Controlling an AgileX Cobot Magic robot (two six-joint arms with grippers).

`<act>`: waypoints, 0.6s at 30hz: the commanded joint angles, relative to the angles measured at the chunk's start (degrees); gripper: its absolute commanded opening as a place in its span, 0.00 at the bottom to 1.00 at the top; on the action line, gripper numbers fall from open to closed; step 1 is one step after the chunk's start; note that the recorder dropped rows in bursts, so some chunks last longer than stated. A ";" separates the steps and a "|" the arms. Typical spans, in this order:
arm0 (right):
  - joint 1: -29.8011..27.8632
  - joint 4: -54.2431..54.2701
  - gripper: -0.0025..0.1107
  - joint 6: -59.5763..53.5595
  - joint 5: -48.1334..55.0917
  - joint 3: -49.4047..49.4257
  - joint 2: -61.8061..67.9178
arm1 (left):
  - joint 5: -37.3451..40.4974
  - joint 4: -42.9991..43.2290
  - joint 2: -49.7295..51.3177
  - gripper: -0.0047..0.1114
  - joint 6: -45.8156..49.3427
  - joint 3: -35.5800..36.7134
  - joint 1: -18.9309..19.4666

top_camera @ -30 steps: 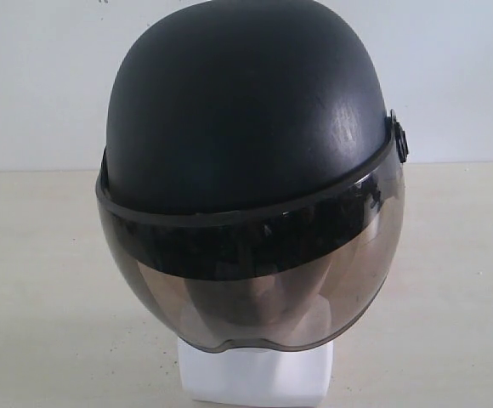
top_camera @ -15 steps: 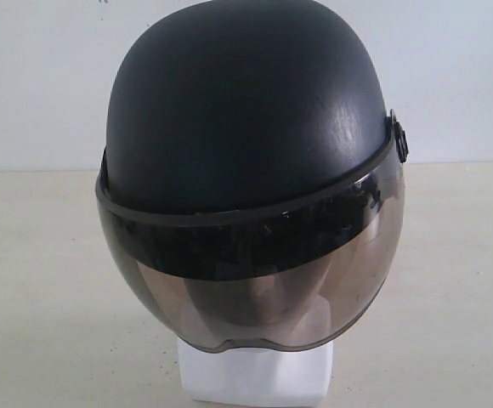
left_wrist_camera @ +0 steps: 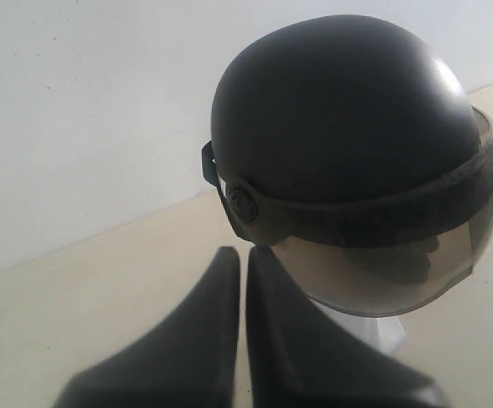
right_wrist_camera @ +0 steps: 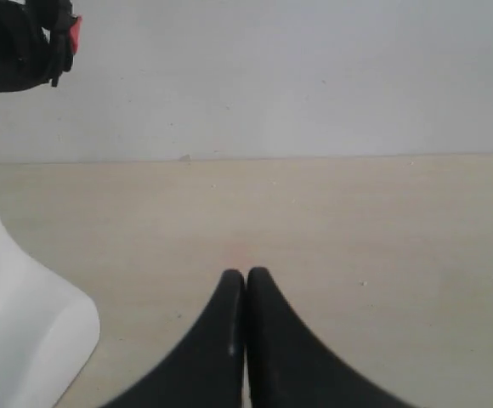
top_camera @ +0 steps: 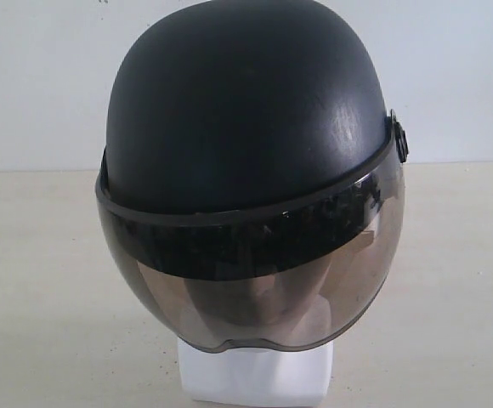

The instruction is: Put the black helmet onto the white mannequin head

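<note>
The black helmet [top_camera: 246, 110] sits on the white mannequin head, whose blocky neck base [top_camera: 255, 376] shows below the smoky visor [top_camera: 255, 280]; the face is dimly seen through the visor. In the left wrist view the helmet [left_wrist_camera: 340, 119] rests on the head [left_wrist_camera: 365, 327], and my left gripper [left_wrist_camera: 243, 252] is shut and empty, just short of the helmet's side. The right wrist view shows the head's white neck [right_wrist_camera: 17, 323] and the helmet's rim [right_wrist_camera: 17, 42] at one edge. My right gripper [right_wrist_camera: 246, 274] is shut, holds nothing, and stands apart from the head. Neither gripper appears in the exterior view.
A pale beige tabletop [top_camera: 42, 280] spreads around the head, with a plain white wall [top_camera: 42, 76] behind it. A red tag [right_wrist_camera: 75, 32] hangs by the helmet's rim in the right wrist view.
A dark part of the right arm at the exterior view's right edge one second ago has left the view. The helmet and head have not moved.
</note>
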 commanded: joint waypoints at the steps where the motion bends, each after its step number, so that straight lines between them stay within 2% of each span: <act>1: -0.48 3.76 0.02 -9.40 5.26 0.25 -2.39 | 0.05 0.08 -0.31 0.08 -0.82 0.19 0.00; 9: -1.38 5.34 0.02 -13.51 9.37 0.25 -2.39 | -0.10 0.08 -0.31 0.08 -0.82 0.19 0.00; 15: -6.81 5.34 0.02 -10.24 9.68 0.25 -2.39 | -0.10 0.08 -0.31 0.08 -0.82 0.19 0.00; 18: -7.31 5.22 0.02 -6.99 9.68 0.25 -2.39 | -0.10 0.08 -0.31 0.08 -0.82 0.19 0.00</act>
